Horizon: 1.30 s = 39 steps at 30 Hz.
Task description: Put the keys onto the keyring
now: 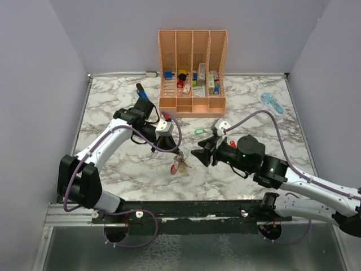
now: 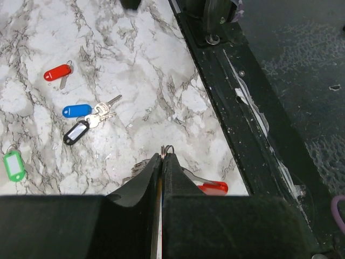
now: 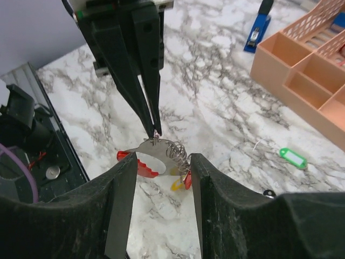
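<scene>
My left gripper (image 1: 178, 154) is shut on the small wire ring (image 2: 168, 149) at the top of the keyring (image 3: 156, 156) and holds it hanging well above the table. The keyring is a flat metal plate with a red curved grip (image 3: 144, 168) and a wire coil; a yellow tag (image 3: 177, 185) and a red tag hang under it. My right gripper (image 3: 161, 162) is open, its jaws still short of the keyring, not touching it. Red (image 2: 56, 73), blue (image 2: 76, 110), black (image 2: 75, 132) and green (image 2: 14, 165) keys lie on the table.
The peach slotted organizer (image 1: 193, 104) stands at the back centre with small items in it. A blue pen-like tool (image 1: 141, 91) lies left of it. A light blue object (image 1: 273, 103) lies at the back right. The green key (image 1: 198, 132) lies behind my right gripper (image 1: 198, 152).
</scene>
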Each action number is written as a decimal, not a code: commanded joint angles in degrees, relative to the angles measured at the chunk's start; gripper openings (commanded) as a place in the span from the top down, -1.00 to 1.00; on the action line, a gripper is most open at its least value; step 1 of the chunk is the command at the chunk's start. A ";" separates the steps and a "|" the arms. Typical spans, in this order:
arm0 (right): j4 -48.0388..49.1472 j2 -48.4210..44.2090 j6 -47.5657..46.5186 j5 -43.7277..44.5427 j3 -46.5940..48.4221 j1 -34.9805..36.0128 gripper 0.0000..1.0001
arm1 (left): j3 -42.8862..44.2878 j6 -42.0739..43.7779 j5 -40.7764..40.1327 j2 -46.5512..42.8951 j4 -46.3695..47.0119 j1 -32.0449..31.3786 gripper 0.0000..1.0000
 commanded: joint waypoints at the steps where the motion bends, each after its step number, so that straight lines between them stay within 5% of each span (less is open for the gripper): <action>1: 2.37 6.34 -1.42 -6.01 -0.46 0.01 0.15 | 1.79 4.42 2.65 0.19 -3.89 0.06 1.00; 11: 5.74 14.33 -2.89 -9.78 1.13 0.07 0.40 | 1.99 5.81 3.16 0.27 -4.99 0.06 1.00; 39: 8.58 16.95 -2.82 -5.60 1.24 0.03 0.38 | 2.94 6.02 4.10 0.16 -6.12 0.06 1.00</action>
